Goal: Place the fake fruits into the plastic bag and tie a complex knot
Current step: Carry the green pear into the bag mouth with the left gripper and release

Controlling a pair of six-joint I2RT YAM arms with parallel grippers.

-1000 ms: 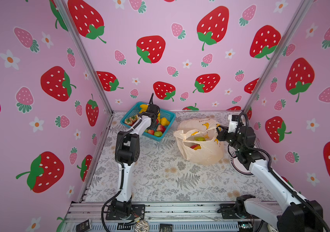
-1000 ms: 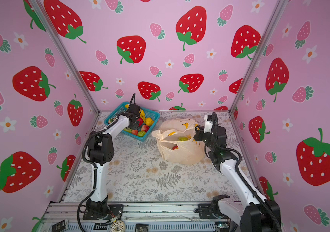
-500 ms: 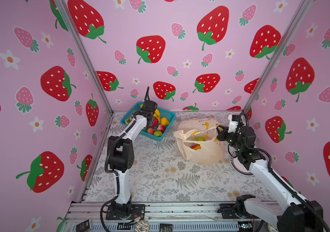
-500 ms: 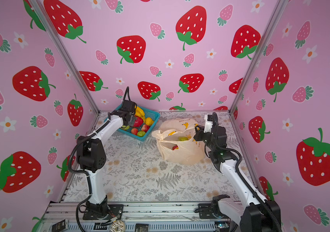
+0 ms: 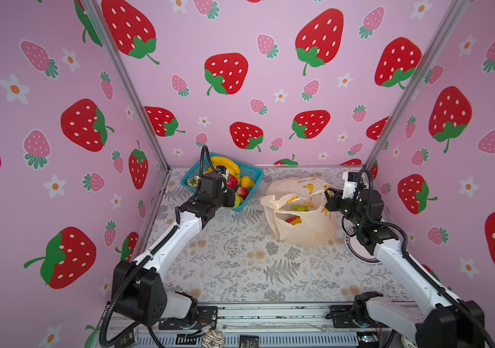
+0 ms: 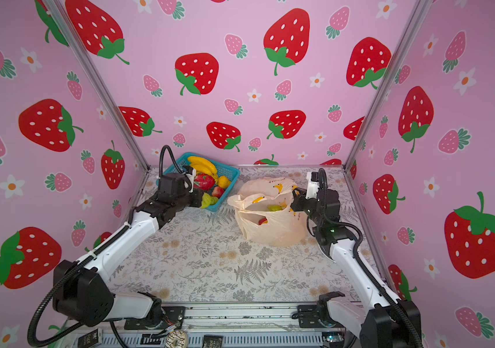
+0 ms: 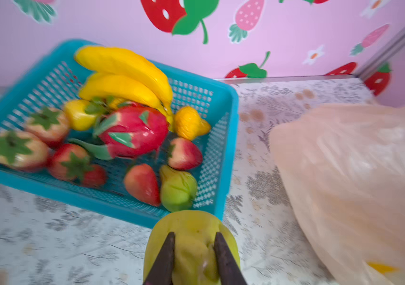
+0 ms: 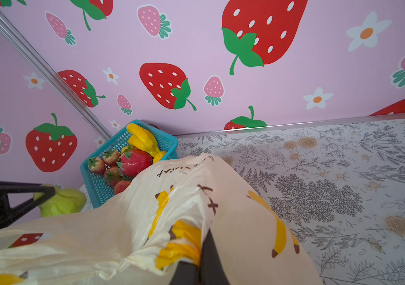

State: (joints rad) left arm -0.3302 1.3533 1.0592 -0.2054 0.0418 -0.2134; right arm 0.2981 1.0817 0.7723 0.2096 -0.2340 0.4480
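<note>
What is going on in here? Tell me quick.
The left end effector grips a green pear near the corner of the basket, on the side toward the bag. The right end effector pinches the bag's rim and holds its mouth open. A few fruits lie in the bag; most are in the basket. The handles are not yet tied.

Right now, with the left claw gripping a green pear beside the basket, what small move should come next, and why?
Probably carry the green lumpy plastic pear rightward over the mouth of the translucent peach plastic bag. The left claw is shut on it outside the teal mesh basket, and the right claw pinches the bag's rim, holding it open.
</note>
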